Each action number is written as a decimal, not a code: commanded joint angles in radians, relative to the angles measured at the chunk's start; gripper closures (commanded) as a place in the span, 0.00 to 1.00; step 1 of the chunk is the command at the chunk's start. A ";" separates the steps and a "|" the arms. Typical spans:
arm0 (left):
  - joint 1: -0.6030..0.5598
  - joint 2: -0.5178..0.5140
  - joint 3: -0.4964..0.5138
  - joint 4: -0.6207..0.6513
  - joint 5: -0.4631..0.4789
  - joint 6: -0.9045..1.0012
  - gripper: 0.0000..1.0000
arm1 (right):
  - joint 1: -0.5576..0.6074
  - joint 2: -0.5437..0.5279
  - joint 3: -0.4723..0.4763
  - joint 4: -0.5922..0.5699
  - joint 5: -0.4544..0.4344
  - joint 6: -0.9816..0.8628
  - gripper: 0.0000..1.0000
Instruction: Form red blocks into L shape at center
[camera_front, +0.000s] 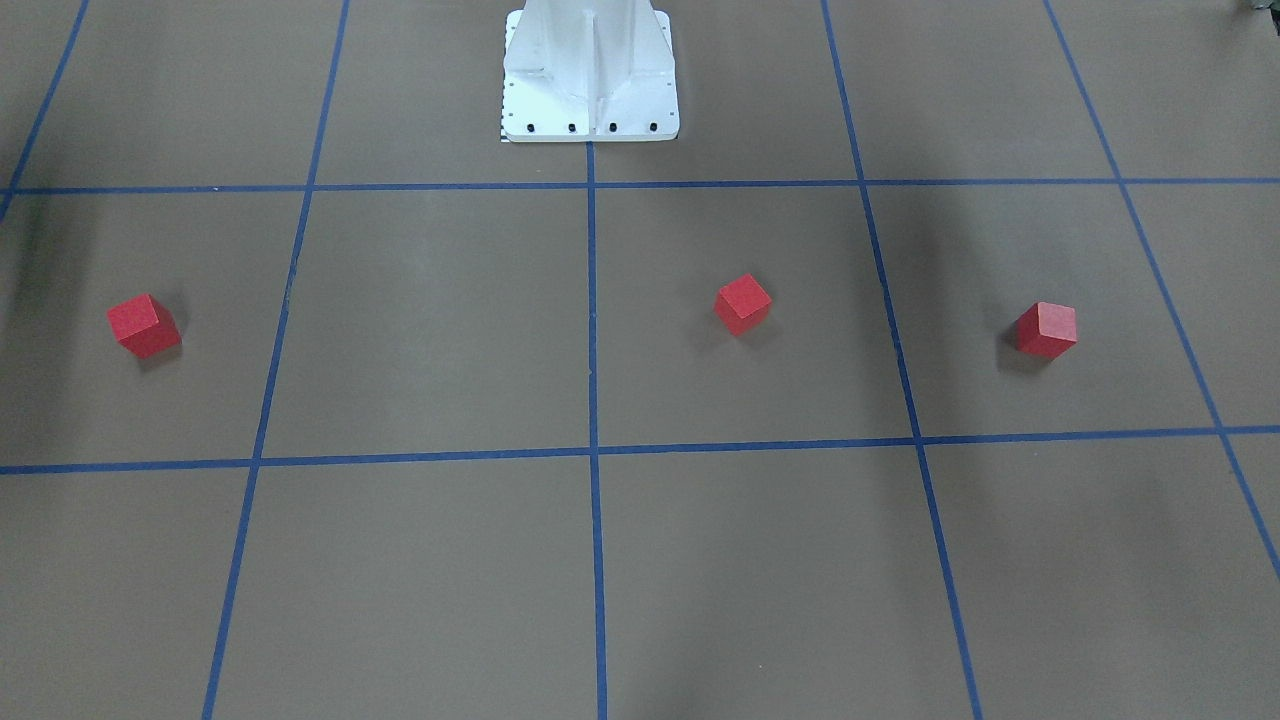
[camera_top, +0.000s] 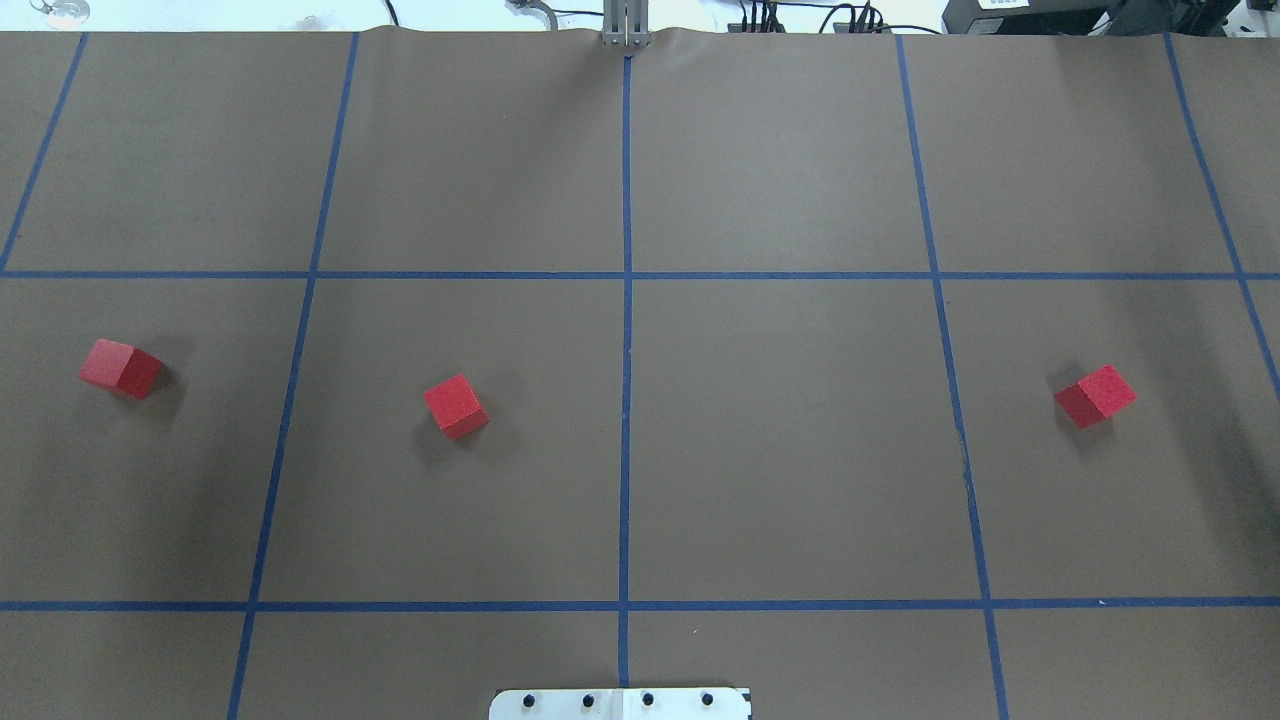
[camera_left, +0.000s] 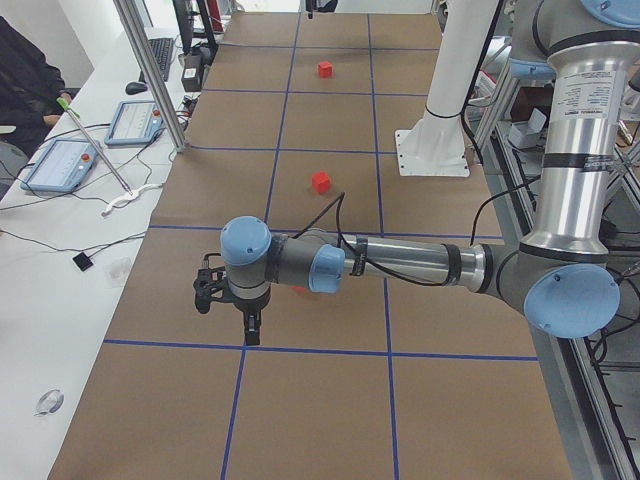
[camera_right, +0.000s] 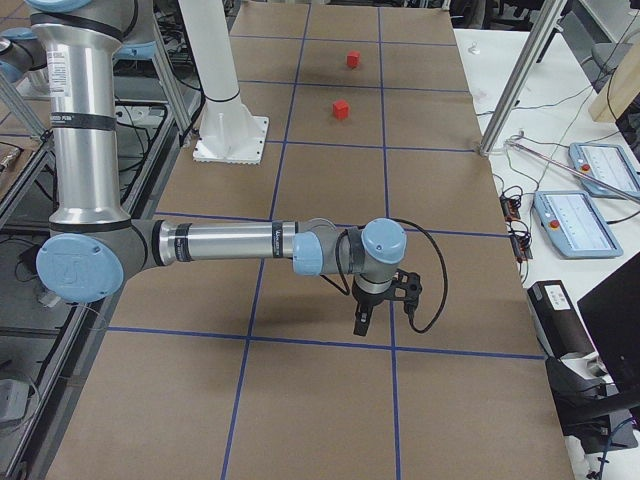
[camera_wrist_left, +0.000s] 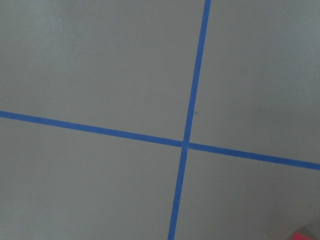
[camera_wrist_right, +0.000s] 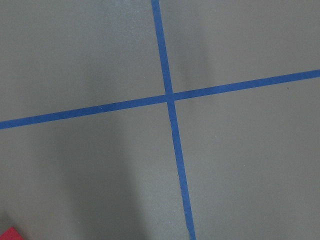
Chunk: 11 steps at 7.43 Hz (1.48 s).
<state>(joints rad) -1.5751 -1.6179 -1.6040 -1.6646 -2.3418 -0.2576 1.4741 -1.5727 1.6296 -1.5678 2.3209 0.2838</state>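
Three red blocks lie apart in one row on the brown table. In the overhead view one is far left (camera_top: 120, 368), one left of centre (camera_top: 456, 407), one far right (camera_top: 1095, 395). In the front view they sit at the right (camera_front: 1046, 329), the middle (camera_front: 742, 304) and the left (camera_front: 145, 325). My left gripper (camera_left: 251, 328) shows only in the exterior left view, hanging above the table near the leftmost block (camera_left: 300, 291). My right gripper (camera_right: 362, 322) shows in the exterior right view and at the top edge of the exterior left view. Both are open. Each wrist view shows a red sliver (camera_wrist_left: 306, 236) (camera_wrist_right: 10, 234) at its bottom edge.
Blue tape lines (camera_top: 625, 400) divide the table into grid squares. The white robot base (camera_front: 590, 75) stands at the table's robot side. Metal posts (camera_right: 510, 80) and desks with tablets (camera_left: 60, 165) stand beyond the far edge, with a seated person (camera_left: 25, 80).
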 joint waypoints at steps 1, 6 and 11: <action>0.000 0.009 -0.022 -0.003 -0.004 0.001 0.00 | 0.000 0.003 -0.002 0.000 0.000 0.000 0.00; 0.001 0.029 -0.033 -0.006 -0.008 0.001 0.00 | 0.000 0.005 0.010 0.002 0.003 0.000 0.00; 0.003 0.029 -0.036 -0.006 -0.008 -0.002 0.00 | -0.087 0.069 0.021 0.035 0.035 -0.002 0.00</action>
<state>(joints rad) -1.5729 -1.5893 -1.6392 -1.6705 -2.3506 -0.2590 1.4036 -1.5092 1.6393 -1.5574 2.3516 0.2817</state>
